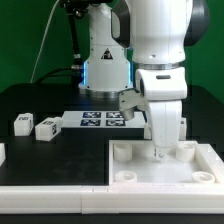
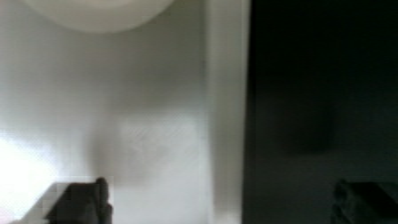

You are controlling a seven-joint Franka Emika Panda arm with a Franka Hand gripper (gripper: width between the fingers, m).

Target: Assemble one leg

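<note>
Two legs, small white blocks with black-and-white tags, lie on the black table at the exterior view's left, one point(image 1: 24, 123) beside the other point(image 1: 47, 127). My gripper point(image 1: 160, 150) points straight down at the far rim of the large white tray-like piece point(image 1: 160, 185), far from both legs. In the wrist view my gripper point(image 2: 219, 200) is open and empty. Its dark fingertips point(image 2: 75, 200) stand wide apart across the tray's rim point(image 2: 222, 100), with white tray on one side and black table on the other. A round corner socket point(image 2: 98, 8) shows at the picture's edge.
The marker board point(image 1: 100, 120) lies behind the tray, in front of the robot base. A low white bar point(image 1: 50, 172) runs along the front at the exterior view's left. Another white piece point(image 1: 2, 152) shows at the left edge.
</note>
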